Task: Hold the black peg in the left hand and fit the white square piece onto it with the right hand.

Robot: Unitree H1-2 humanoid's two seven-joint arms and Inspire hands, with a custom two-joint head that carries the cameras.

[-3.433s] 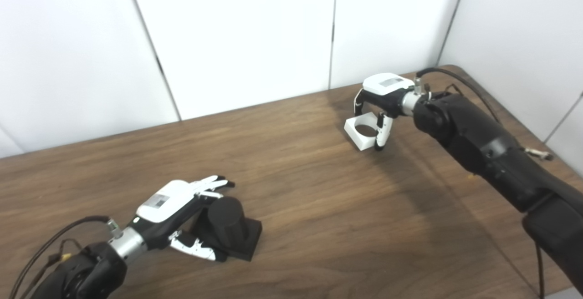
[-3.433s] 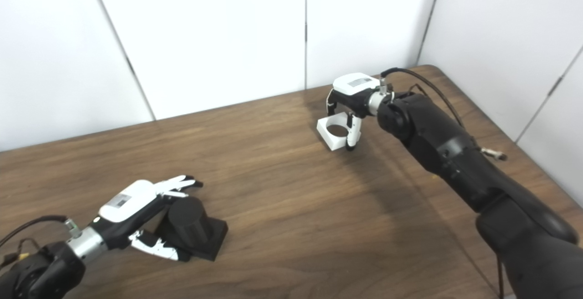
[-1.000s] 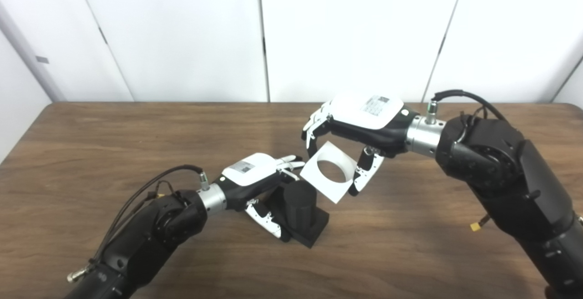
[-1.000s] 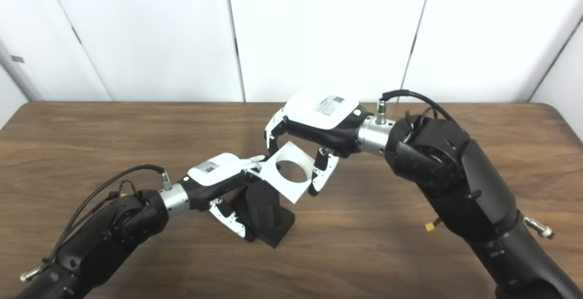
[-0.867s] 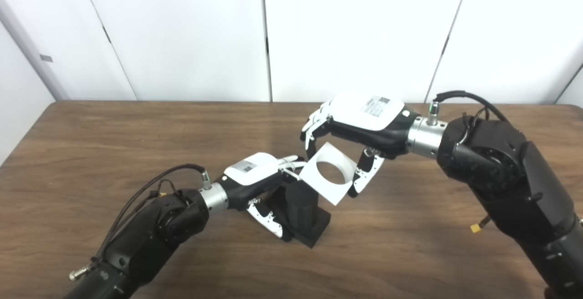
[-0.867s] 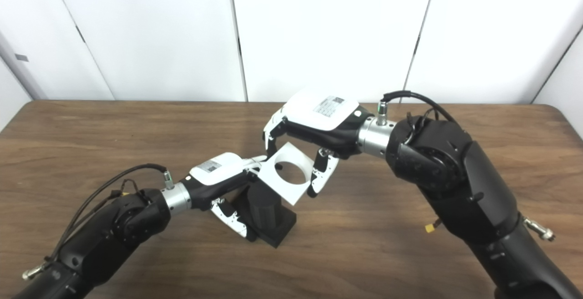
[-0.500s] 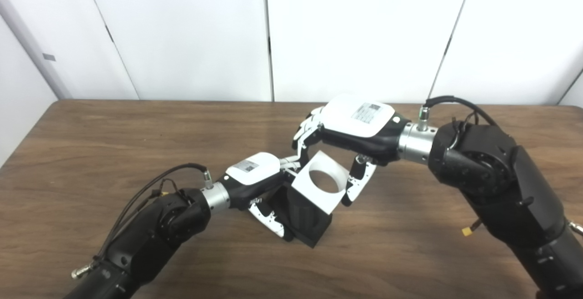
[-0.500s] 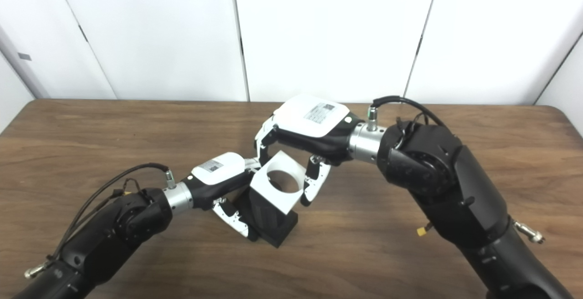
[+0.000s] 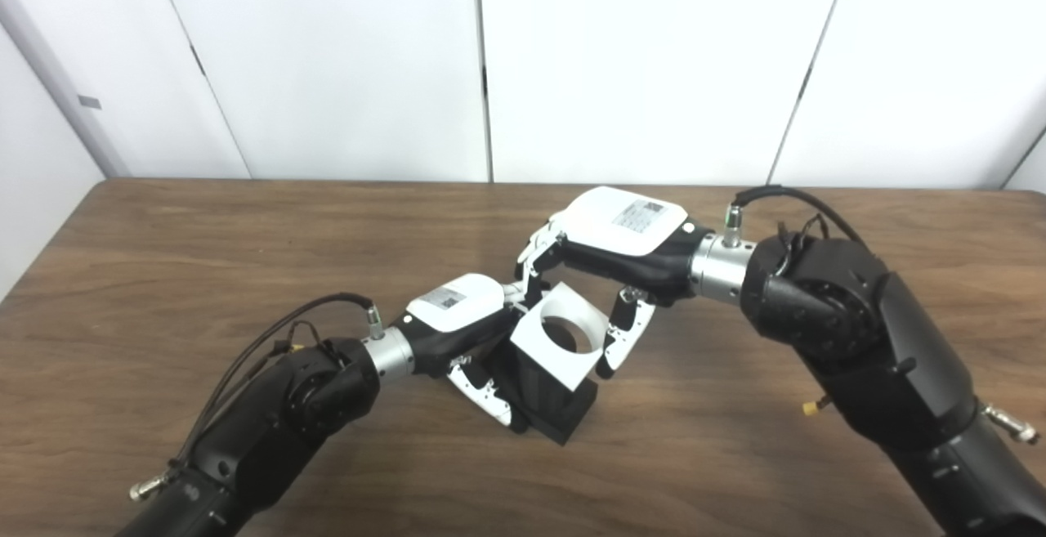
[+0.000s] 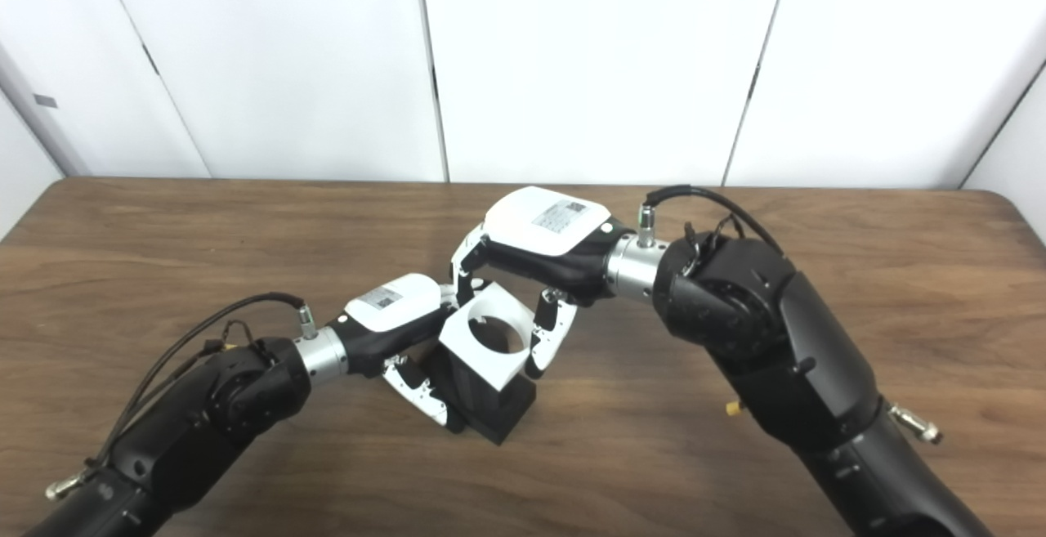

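The right robot hand (image 9: 609,255) is pinching the white square piece (image 9: 557,342) by its edges, keeping the round hole clear right over the black peg (image 9: 546,394). The left robot hand (image 9: 466,333) is gripping that peg so it's staying put on the counter (image 9: 163,275), probably for a clean drop-on.

The table (image 9: 204,234) is dark wood-grain with a dull sheen. The white square piece (image 9: 554,343) looks like matt plastic, the black peg (image 9: 549,400) matt black plastic. Both hands, left hand (image 9: 462,320) and right hand (image 9: 617,234), wear smooth, slightly glossy white shells over black, with bare metal wrist collars.
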